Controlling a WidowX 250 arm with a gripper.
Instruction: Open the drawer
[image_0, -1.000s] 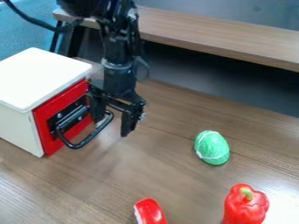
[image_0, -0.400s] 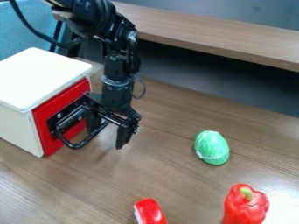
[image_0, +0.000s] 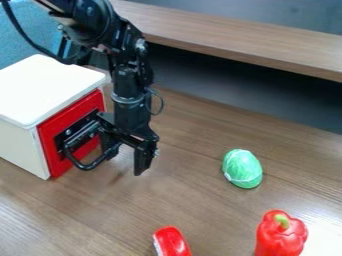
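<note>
The black gripper (image_0: 125, 155) hangs at the drawer's handle, its fingers spread open. One finger stands at the handle's loop, close to the red front, and the other is out to the right of the handle. Whether either finger touches the bar, I cannot tell. The drawer (image_0: 55, 154) has a red front and sits shut in a white cabinet (image_0: 45, 89) at the left. Its black handle (image_0: 87, 166) sticks out from the front, with its right end partly behind the gripper.
A green ball-like object (image_0: 242, 168) lies right of centre on the wooden table (image_0: 200, 210). Near the bottom edge are a red object (image_0: 171, 242) and a red toy pepper (image_0: 280, 235). A raised wooden ledge (image_0: 247, 35) runs along the back.
The gripper has come down, nearer the table and closer in around the handle. The drawer and the loose objects have kept their places.
</note>
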